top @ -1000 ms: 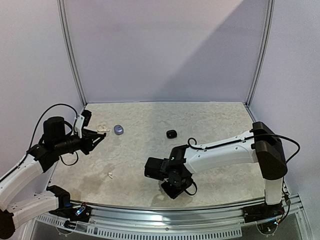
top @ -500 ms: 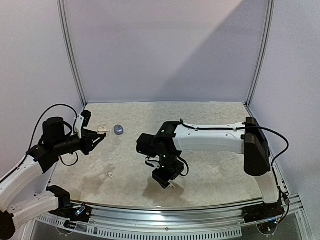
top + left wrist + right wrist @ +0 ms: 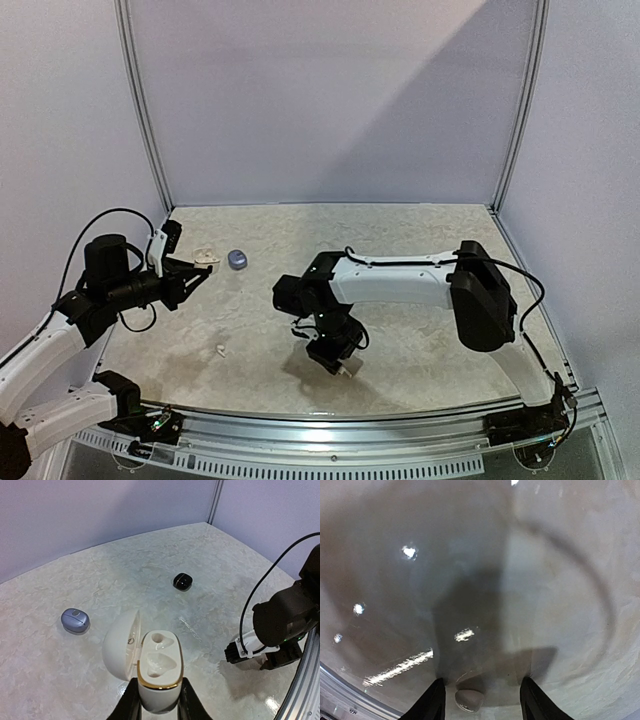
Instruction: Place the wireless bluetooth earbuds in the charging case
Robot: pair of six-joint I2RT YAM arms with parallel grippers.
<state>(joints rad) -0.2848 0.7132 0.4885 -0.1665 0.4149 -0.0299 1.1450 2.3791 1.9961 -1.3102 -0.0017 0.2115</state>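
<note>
Near the middle of the front edge of the pale marble-pattern counter, the right gripper points straight down. Its black fingers are spread apart with nothing gripped. One small pale bean-shaped earbud lies on the counter between the two fingers, closer to the finger on the picture's left. Cannot tell if it touches either finger. From the top camera, the same gripper sits low over the surface, with its arm reaching across from the right front corner.

At the left edge, the left gripper is clamped on the base of a glossy white pebble-shaped charging case with gold rim, held above the counter. The lid is hinged open to the left, and two moulded wells face up.

Toward the front left corner lies a tiny white earbud, loose on the counter and well apart from both grippers. Toward the back left corner sits a closed lavender oval case, near the held case. Mid-counter sits a closed glossy black oval case, further back than the right gripper and well apart from the lavender one.
</note>
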